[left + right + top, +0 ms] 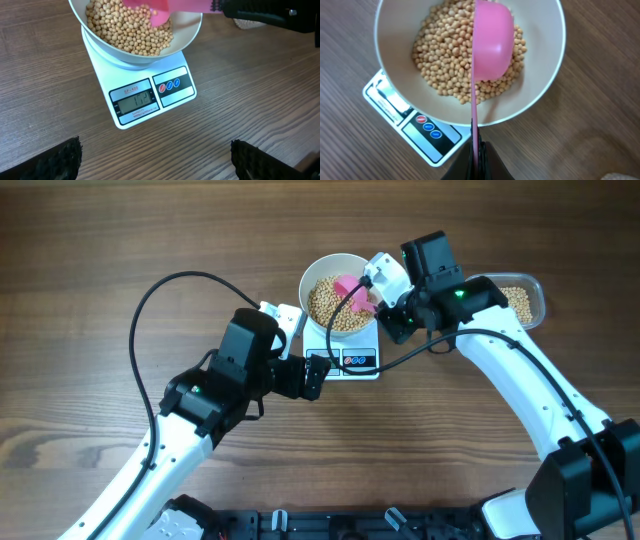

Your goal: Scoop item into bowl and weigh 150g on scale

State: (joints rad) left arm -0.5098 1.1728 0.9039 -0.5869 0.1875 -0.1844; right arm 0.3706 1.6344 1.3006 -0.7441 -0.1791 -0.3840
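The right fingers (485,165) are pinched tight on the thin handle of a pink scoop (492,42). Just ahead of them its cup is turned on its side over the beans (445,60) in the white bowl (547,65), which sits on the scale (387,97). The left fingers (260,160) stand wide, holding nothing, above the worktop (45,75). The scale's display lies ahead of them, then the bowl. A clear tub (525,300) of beans lies to the right of the right fingers.

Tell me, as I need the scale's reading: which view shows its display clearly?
Left wrist: the scale display is sharp, evenly lit, legible. Overhead: too small to read. Right wrist: display is oblique, streaked with glare, partly under the bowl.
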